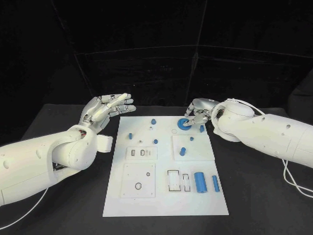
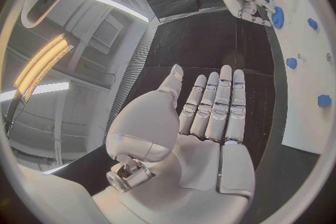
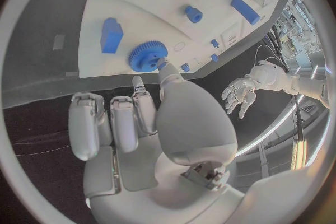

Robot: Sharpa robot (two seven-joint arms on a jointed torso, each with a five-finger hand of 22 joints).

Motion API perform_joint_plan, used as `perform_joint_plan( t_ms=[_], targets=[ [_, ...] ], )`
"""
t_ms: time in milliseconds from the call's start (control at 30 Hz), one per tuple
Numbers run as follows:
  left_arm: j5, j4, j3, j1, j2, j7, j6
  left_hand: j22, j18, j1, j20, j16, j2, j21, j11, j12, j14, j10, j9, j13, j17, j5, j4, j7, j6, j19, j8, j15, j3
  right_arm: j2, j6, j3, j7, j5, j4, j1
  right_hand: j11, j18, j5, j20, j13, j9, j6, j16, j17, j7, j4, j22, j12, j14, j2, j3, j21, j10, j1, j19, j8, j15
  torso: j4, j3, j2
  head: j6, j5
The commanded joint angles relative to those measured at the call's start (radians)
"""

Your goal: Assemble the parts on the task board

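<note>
Two silver hands work over a black table (image 1: 50, 205). Nearest on the flat white task board (image 1: 167, 203) lie two smooth blue cylinders (image 1: 200, 182), one thicker than the other. At the board's far edge a toothed blue gear (image 1: 182, 124) is touched by the right hand (image 1: 199, 113), thumb and a fingertip at its rim; whether it is gripped I cannot tell. Beside the board, the left hand (image 1: 107, 108) hovers empty, fingers straight and close together.
</note>
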Motion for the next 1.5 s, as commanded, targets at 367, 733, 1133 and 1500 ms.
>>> perform_joint_plan(
  t_ms=[367,733,1133,1500],
  targets=[
    [-0.001,-0.003,0.001,0.002,0.001,0.006,0.012,-0.001,0.007,0.0,0.002,-0.006,0.007,-0.006,-0.001,0.004,0.01,0.007,0.001,0.001,-0.001,0.002,-0.007,0.013,0.006,0.006,0.003,0.0,0.001,0.009,0.04,0.0,0.002,-0.029,-0.006,-0.005,-0.001,-0.018,-0.007,-0.003,0.061,0.005,0.034,0.006,0.104,-0.002,-0.01,0.139,0.007,0.072,0.019,-0.006,0.007,0.007,0.015,0.028,0.016,0.006,-0.0004,0.0007,0.0,0.0,0.001],
    [-0.001,-0.004,0.001,0.002,0.001,0.004,0.012,-0.002,0.007,0.0,0.002,-0.007,0.007,-0.006,0.0,0.004,0.01,0.007,0.001,0.001,-0.001,0.002,-0.008,0.013,0.006,0.006,0.003,0.0,0.001,0.01,0.013,0.0,0.026,-0.029,-0.001,-0.005,-0.002,-0.019,-0.005,-0.004,0.068,0.005,0.038,0.01,0.113,-0.002,-0.011,0.147,0.013,0.074,0.02,-0.008,0.01,0.01,0.015,0.033,0.018,0.005,-0.0012,0.0006,0.0,-0.002,0.003],
    [-0.001,-0.004,0.001,0.002,-0.001,-0.002,0.012,-0.003,0.007,-0.001,0.002,-0.009,0.007,-0.008,0.002,0.001,0.009,0.004,-0.001,-0.001,-0.002,0.002,-0.009,0.017,0.003,0.007,0.0,0.001,0.001,0.006,-0.06,0.0,0.056,-0.011,0.005,-0.006,0.0,-0.023,0.004,-0.003,0.074,0.002,0.033,0.02,0.134,0.0,-0.005,0.164,0.019,0.078,0.026,-0.015,0.016,0.012,0.002,0.044,0.013,0.007,-0.0009,0.0003,0.0,-0.002,0.002],
    [-0.001,-0.003,0.001,0.002,-0.003,-0.008,0.011,-0.004,0.006,-0.002,0.002,-0.01,0.007,-0.008,0.003,0.0,0.009,0.003,-0.001,-0.001,-0.002,0.002,-0.009,0.018,0.003,0.007,-0.001,0.001,0.001,0.003,-0.035,0.0,0.052,-0.004,0.008,-0.006,0.001,-0.024,0.004,-0.002,0.064,0.0,0.027,0.02,0.134,0.001,-0.005,0.166,0.009,0.078,0.022,-0.02,0.017,0.004,-0.001,0.045,0.009,0.008,-0.0007,0.0003,0.0,-0.004,0.002]
  ],
)
